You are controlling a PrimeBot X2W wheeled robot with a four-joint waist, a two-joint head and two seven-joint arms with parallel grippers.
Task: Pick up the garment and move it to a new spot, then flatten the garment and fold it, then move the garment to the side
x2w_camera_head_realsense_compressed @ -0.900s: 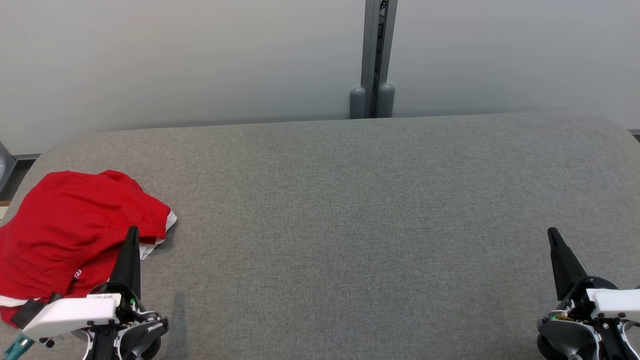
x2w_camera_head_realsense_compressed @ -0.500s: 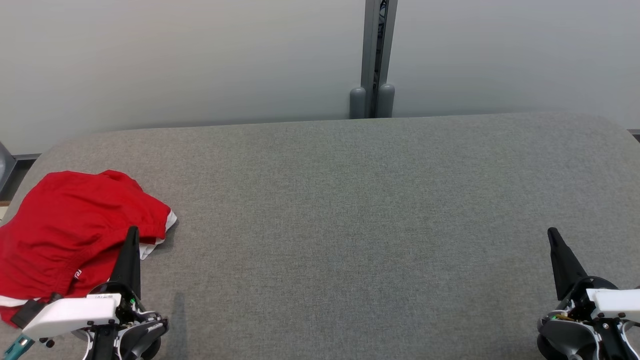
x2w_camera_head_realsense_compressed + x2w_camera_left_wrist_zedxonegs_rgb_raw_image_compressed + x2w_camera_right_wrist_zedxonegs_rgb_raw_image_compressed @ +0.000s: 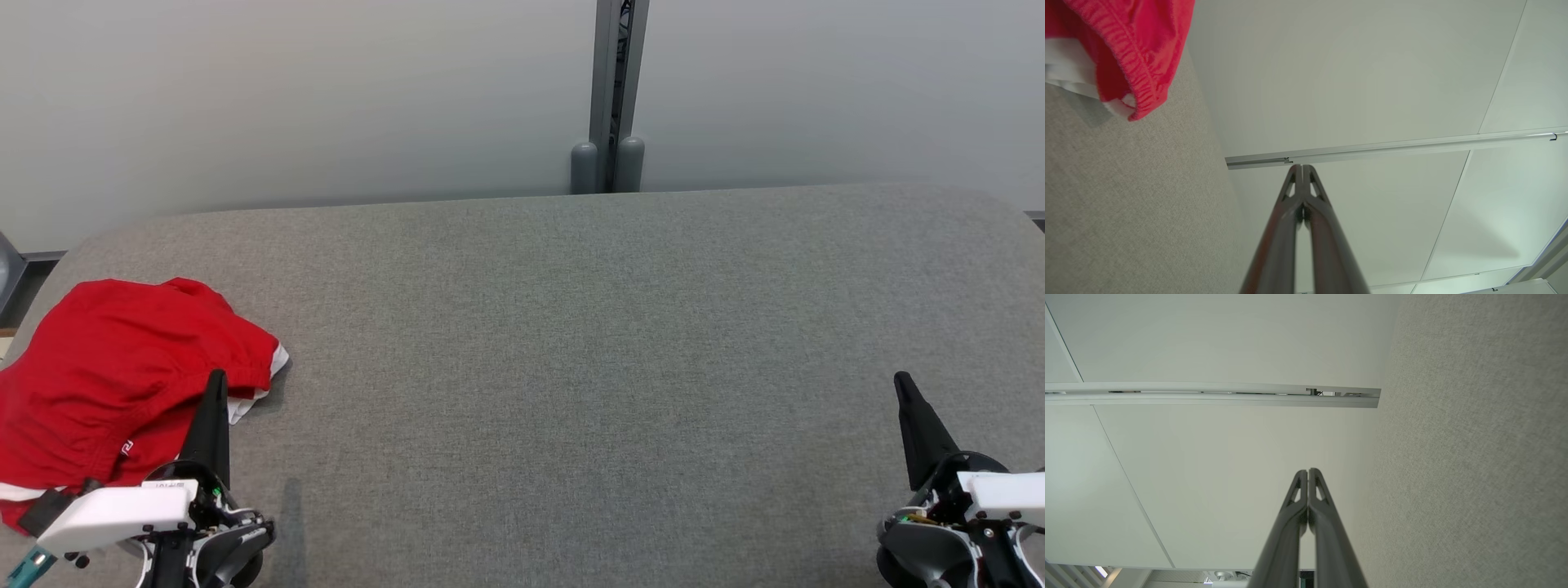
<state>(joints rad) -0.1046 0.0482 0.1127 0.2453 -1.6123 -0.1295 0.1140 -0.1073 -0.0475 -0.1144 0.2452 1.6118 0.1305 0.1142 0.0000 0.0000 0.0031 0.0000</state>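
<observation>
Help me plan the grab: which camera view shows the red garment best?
The head view: the garment lies crumpled at the table's left edge, nearly whole, its near part behind the left gripper. The left wrist view catches its gathered hem and white lining, top left. The right wrist view looks along table and wall.

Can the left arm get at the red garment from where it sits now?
Probably yes. The left tool, shut, sits right beside the red garment on the grey table, with nothing between them; it would need to open first.
</observation>
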